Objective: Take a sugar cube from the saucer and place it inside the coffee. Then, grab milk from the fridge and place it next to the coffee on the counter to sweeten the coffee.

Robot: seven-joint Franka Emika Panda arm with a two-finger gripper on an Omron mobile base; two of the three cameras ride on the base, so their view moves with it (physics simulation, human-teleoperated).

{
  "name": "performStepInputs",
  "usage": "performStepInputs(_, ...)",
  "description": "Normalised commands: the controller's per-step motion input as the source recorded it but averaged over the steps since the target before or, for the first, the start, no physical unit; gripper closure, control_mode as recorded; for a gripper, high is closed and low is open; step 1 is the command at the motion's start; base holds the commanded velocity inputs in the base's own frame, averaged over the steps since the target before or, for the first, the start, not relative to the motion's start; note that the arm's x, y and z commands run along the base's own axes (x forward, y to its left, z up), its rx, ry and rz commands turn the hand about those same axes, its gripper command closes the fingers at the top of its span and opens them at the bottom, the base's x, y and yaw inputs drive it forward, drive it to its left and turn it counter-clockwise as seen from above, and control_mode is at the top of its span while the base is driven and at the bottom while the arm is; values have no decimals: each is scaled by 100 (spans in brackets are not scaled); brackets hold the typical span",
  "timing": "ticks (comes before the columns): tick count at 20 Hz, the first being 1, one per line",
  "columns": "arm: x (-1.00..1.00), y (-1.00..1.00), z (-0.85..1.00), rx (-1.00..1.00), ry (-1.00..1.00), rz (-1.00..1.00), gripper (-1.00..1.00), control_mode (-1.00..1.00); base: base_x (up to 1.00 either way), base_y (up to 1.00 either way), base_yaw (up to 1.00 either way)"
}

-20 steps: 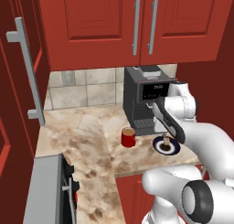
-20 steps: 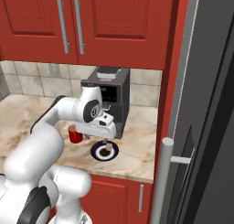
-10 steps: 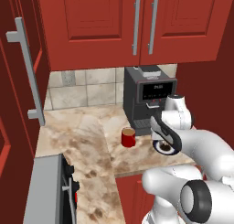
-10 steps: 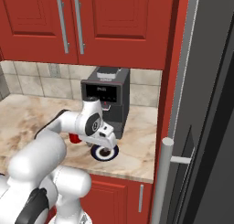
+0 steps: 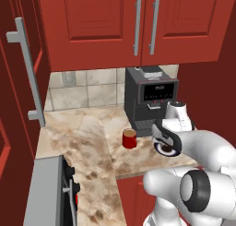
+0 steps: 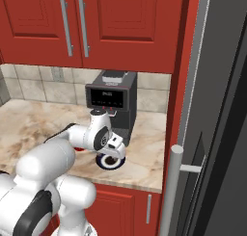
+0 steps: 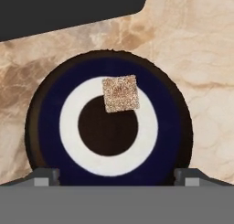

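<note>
Sugar cube (image 7: pixel 120 93) is lying upper-centre on the saucer (image 7: pixel 50 127), on the worktop (image 7: pixel 196 58). Claw (image 7: pixel 116 176) is hovering above, tips spread wide, empty. Cube is probably light and crumbly; pinch opposite flat faces gently.

sugar cube (image 7: pixel 120 93): speckled tan-beige, grainy brown flecks across its top face.
saucer (image 7: pixel 50 127): dark navy rim, a white ring inside it, then a dark round centre, black or deep brown as far as I can tell from my hand view.
coffee (image 5: pixel 129 138): red cup, tan-brown at the mouth.
counter (image 7: pixel 201 72): beige stone, marbled with brown veins and blotches.
coffee machine (image 5: pixel 150 100): black body, small red marks on its front panel.
cabinets (image 5: pixel 99 24): deep red doors with pale grey bar handles.
backsplash (image 5: pixel 87 89): pale grey-beige tiles.
fridge (image 6: pixel 217 134): grey with a dark door.
my fingertips (image 7: pixel 45 177): dark grey.
</note>
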Motion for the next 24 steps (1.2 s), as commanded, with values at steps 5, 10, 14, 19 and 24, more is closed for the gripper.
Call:
performStepInputs(5, 17, -17, -5, 0, -3, 0, -100, -100, 0, 0, 0)
performStepInputs(10, 25, 0, -3, -1, -2, 0, -100, -100, 0, 0, 0)
performStepInputs(14, 10, -1, -6, 0, 0, 0, -100, -100, 0, 0, 0)
performStepInputs(19, 2, -1, -13, 0, 0, 0, -100, -100, 0, 0, 0)
performStepInputs(24, 8, -5, -8, 0, 0, 0, -100, -100, 0, 0, 0)
